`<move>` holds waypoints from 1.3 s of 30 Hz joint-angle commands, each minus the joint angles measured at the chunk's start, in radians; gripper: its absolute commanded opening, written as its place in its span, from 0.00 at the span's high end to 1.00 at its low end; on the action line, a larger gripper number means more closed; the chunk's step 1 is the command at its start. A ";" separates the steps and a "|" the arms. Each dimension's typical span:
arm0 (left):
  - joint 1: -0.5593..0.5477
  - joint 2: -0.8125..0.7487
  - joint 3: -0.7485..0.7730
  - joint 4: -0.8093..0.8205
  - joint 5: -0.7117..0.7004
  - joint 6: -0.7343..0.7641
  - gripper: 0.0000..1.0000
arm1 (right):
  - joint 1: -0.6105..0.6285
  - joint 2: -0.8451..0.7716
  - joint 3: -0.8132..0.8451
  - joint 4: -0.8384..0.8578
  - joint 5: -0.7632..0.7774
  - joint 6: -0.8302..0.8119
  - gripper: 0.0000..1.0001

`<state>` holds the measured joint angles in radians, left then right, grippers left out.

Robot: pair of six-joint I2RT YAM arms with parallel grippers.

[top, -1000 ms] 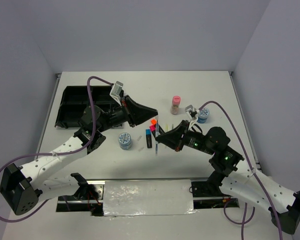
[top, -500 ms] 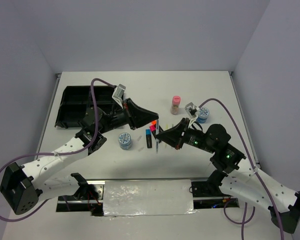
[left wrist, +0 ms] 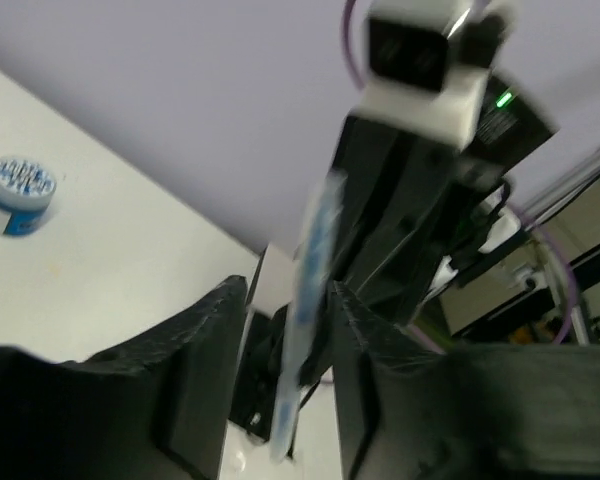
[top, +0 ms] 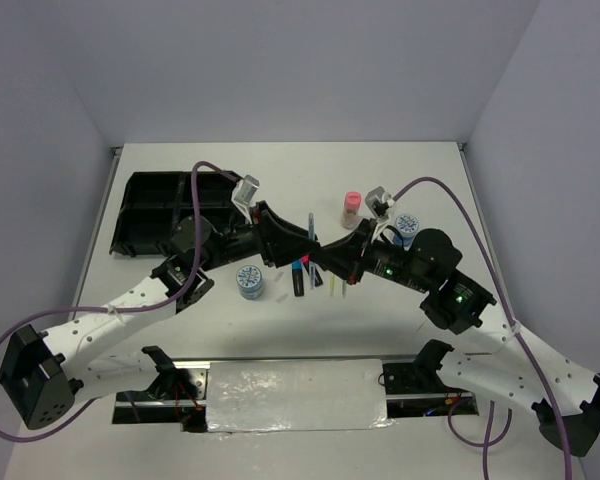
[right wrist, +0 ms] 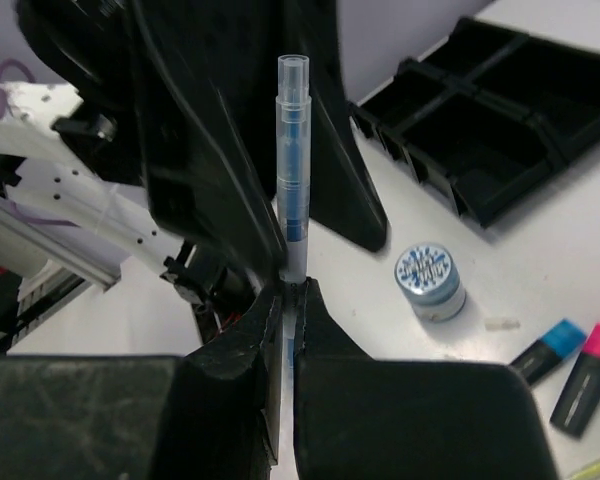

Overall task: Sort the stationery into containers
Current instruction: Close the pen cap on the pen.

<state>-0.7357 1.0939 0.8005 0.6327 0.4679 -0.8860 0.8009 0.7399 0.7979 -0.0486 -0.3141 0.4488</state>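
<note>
Blue pen (right wrist: pixel 293 170) — pinched upright by right tool (right wrist: pixel 287 292).

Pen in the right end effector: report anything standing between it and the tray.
Only the left end effector, straddling the pen that the right end effector holds upright, with its arm stretching back across the tray's right side. Nothing else visible blocks that path.

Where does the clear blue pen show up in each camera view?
Top external: the pen stands upright at centre.
Left wrist: blurred, at centre, between the fingers of the left gripper.
Right wrist: upright at centre.
Shared landmark: the right gripper, clamping its middle.
</note>
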 commanded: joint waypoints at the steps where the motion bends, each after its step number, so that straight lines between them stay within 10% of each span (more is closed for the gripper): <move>1: -0.016 -0.029 0.038 -0.106 0.012 0.076 0.46 | 0.004 0.015 0.072 0.075 -0.003 -0.064 1.00; 4: -0.016 -0.037 0.071 -0.148 -0.014 0.108 0.51 | 0.003 0.022 0.058 0.081 -0.003 -0.058 1.00; 11: -0.017 -0.034 0.098 -0.154 -0.011 0.125 1.00 | 0.001 0.030 0.050 0.087 -0.028 -0.052 1.00; 14: -0.016 -0.038 0.085 -0.108 0.031 0.125 1.00 | 0.003 0.030 0.028 0.111 -0.049 -0.051 1.00; 19: -0.016 -0.077 0.016 0.102 0.133 0.108 1.00 | 0.003 0.053 -0.012 0.170 -0.124 -0.064 0.56; 23: -0.016 -0.089 0.000 0.156 0.137 0.081 1.00 | 0.003 0.091 -0.041 0.248 -0.154 -0.032 0.61; 25: -0.016 -0.083 0.005 0.142 0.133 0.078 1.00 | 0.001 0.101 -0.039 0.286 -0.154 -0.024 0.94; 27: -0.016 -0.080 0.011 0.116 0.118 0.091 0.95 | 0.004 0.110 -0.031 0.308 -0.149 -0.010 1.00; 31: -0.017 -0.092 0.058 -0.081 0.026 0.157 0.35 | 0.003 0.111 -0.020 0.299 -0.142 -0.007 1.00; 39: -0.014 -0.057 0.274 -0.358 -0.106 0.324 0.18 | 0.003 0.127 -0.019 0.239 -0.131 -0.027 1.00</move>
<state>-0.7490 1.0317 0.9810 0.3447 0.4210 -0.6498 0.8043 0.8654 0.7704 0.1768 -0.4412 0.4362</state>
